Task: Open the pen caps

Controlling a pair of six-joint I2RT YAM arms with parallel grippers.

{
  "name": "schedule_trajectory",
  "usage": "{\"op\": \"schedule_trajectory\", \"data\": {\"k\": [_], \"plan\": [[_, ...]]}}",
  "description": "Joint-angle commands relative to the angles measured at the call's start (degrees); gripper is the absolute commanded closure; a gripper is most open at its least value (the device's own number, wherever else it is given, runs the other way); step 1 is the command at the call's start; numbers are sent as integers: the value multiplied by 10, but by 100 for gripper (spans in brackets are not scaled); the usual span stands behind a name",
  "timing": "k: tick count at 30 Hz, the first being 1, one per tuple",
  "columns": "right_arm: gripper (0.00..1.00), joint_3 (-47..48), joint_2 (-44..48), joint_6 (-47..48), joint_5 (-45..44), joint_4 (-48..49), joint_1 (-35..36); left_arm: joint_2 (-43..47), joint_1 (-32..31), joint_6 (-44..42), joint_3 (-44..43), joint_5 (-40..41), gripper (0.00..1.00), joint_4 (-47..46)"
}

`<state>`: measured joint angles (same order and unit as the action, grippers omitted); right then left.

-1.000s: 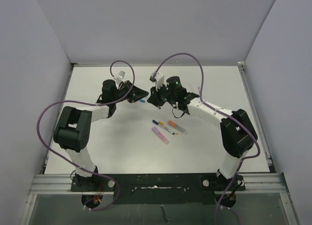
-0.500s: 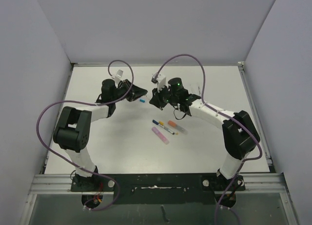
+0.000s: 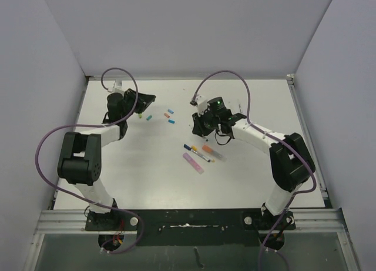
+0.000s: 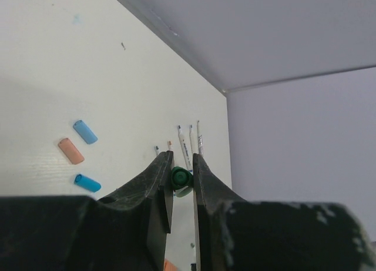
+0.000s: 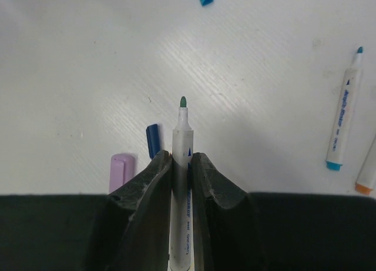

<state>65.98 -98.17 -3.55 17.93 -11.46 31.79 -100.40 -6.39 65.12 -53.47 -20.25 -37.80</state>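
- Nearest the arm bases, a pink marker (image 3: pixel 192 163), a thin pen (image 3: pixel 198 153) and an orange marker (image 3: pixel 213 152) lie close together on the worktop (image 3: pixel 135 165).
- Just beyond them, the right jaws are clamped on a pale pen body (image 5: pixel 181 139), its bare green tip pointing forward.
- Farther back, four loose pen caps (image 3: pixel 171 121), two blue, one orange and one teal, lie scattered between the arms.
- Farthest, at the left, the left jaws pinch a green cap (image 4: pixel 181 178), closed on it.
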Motion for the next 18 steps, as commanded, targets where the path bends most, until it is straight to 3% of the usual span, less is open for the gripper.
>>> {"op": "schedule_trajectory", "data": {"k": [1, 6, 18], "plan": [[100, 69, -27, 11, -41, 16, -12, 8, -7, -40, -15, -27, 100, 30], [100, 118, -85, 27, -64, 31, -15, -5, -10, -73, 4, -34, 100, 81], [100, 165, -163, 56, -98, 64, -20, -64, -19, -93, 21, -18, 99, 69]]}}
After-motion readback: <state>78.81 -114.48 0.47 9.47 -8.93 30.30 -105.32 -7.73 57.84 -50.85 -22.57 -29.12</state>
